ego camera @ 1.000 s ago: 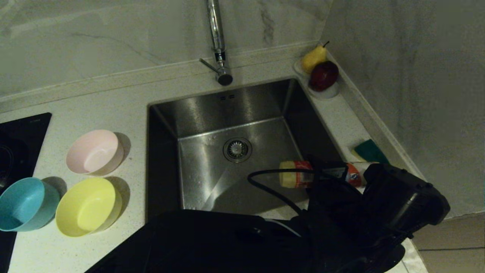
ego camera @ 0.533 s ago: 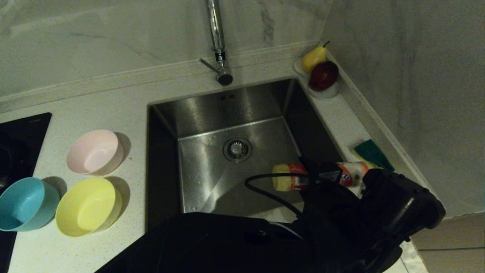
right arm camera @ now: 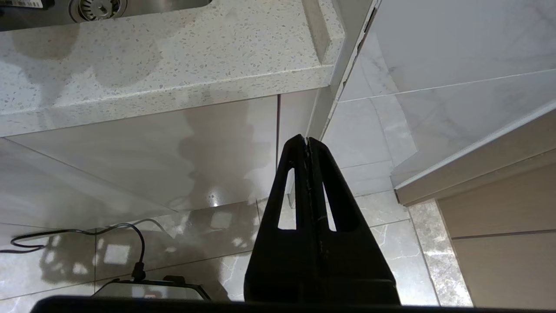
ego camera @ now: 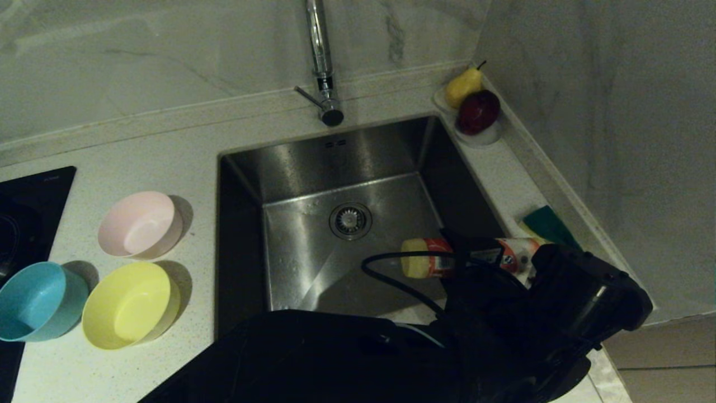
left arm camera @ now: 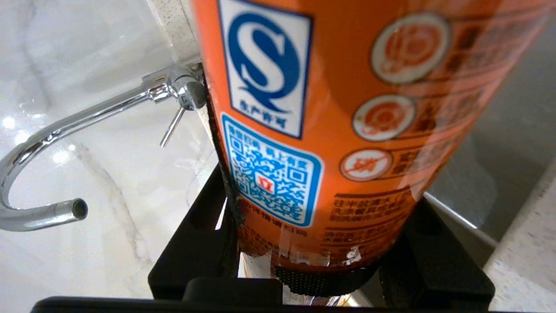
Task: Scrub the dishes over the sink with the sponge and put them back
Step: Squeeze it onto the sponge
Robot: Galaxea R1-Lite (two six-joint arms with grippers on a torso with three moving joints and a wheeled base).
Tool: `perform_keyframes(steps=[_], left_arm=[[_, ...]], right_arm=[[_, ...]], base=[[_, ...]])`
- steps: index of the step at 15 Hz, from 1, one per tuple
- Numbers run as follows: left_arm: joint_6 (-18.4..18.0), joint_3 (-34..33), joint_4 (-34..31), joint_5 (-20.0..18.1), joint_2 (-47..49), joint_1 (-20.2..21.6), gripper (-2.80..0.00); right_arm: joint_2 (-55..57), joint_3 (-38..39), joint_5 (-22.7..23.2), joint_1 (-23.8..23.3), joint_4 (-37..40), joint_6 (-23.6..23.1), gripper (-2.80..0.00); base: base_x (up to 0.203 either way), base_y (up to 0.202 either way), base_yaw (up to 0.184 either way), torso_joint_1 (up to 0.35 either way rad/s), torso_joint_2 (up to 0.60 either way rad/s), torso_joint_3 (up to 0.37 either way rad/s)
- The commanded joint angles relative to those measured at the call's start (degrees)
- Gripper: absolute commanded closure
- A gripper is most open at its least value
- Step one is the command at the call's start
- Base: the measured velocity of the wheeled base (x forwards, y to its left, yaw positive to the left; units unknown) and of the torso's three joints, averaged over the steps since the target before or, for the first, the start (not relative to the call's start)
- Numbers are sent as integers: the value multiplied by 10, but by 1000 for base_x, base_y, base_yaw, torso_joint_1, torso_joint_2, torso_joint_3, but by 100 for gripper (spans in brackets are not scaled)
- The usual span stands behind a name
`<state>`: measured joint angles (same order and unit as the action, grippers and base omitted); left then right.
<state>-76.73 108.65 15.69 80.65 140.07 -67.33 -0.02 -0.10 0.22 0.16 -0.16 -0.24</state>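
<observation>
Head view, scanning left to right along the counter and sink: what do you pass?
Blue bowl → yellow bowl → sink drain → orange bottle held sideways in the left gripper → green sponge.

My head view is dim and muddy; the arm (ego camera: 391,358) reads as a near-black mass with no detail. The bowls (ego camera: 131,305) throw soft shadows to their right. The sink (ego camera: 313,257) floor shows a faint sheen. My left wrist view is bright, the bottle (left arm camera: 330,130) blurred toward its far end, the tap (left arm camera: 65,130) glinting. My right wrist view is evenly lit, with glare spots on the floor tiles (right arm camera: 213,200).
</observation>
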Motion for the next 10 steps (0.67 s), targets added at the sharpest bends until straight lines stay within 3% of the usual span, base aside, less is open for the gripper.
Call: perform_keyframes(steps=[1,3,10], left_arm=[[-6,0,5,3,0,1,0],[-27,0,5,-4,3,1,0],[-30,0,19,-7,12,6,0]], right_arm=[[-1,0,0,0,0,0,0],[0,0,0,0,0,0,0],[-1,0,0,0,0,0,0]], base=[[0,0,0,0,0,0],[0,0,0,0,0,0],[0,0,0,0,0,0]])
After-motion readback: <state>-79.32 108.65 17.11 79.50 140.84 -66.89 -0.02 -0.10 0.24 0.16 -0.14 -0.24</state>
